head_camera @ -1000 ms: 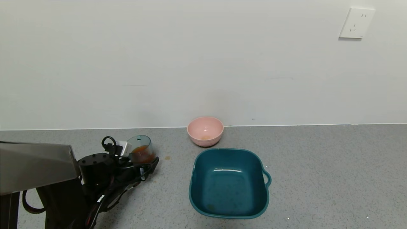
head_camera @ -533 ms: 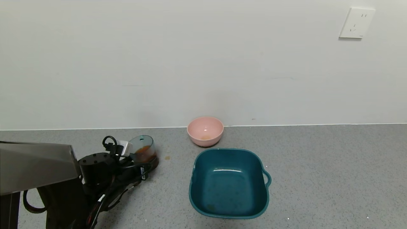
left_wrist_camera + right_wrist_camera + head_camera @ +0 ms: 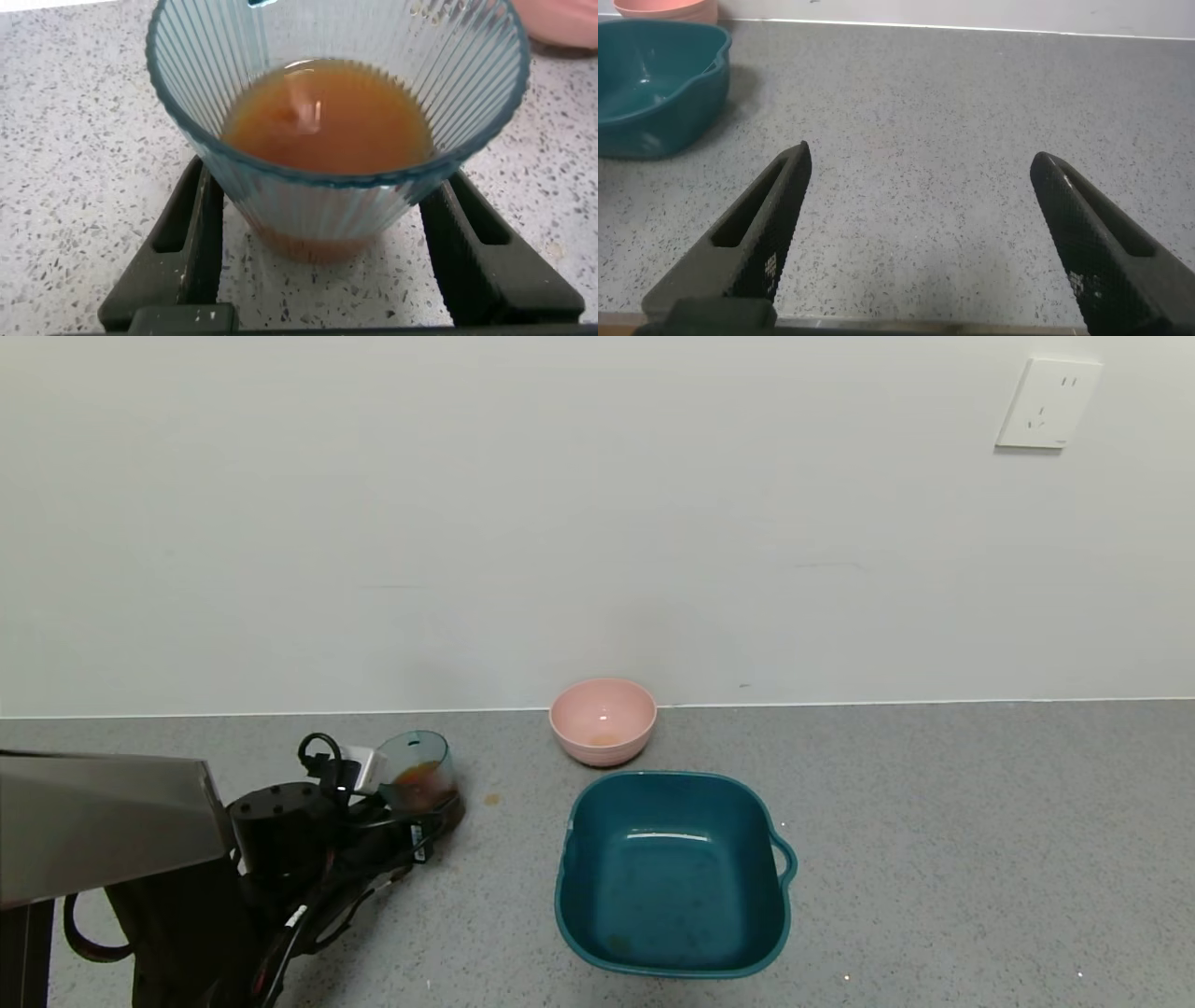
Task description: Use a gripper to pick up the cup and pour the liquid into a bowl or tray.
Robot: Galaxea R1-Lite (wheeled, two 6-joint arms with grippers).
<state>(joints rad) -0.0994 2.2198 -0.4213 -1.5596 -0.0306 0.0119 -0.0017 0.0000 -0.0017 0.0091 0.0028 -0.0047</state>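
The ribbed pale blue-green cup [image 3: 416, 758] stands on the grey counter at the left, holding orange-red liquid [image 3: 417, 777]. My left gripper [image 3: 422, 805] is closed around its lower wall, one finger on each side. In the left wrist view the cup [image 3: 336, 201] fills the picture, the liquid [image 3: 327, 117] sits in its lower half, and the black fingers [image 3: 192, 238] press its sides. The pink bowl [image 3: 602, 719] stands by the wall, right of the cup, with a little orange residue inside. My right gripper [image 3: 920, 163] is open and empty over bare counter, out of the head view.
A dark teal square basin [image 3: 672, 782] with a handle stands in front of the pink bowl; it also shows in the right wrist view [image 3: 654, 89]. A small brown stain [image 3: 490, 798] lies on the counter right of the cup. The wall runs close behind.
The left gripper's fingers have closed in on the cup, and the outer finger has tucked against its base. The liquid has sloshed slightly. The bowl and basin have not moved.
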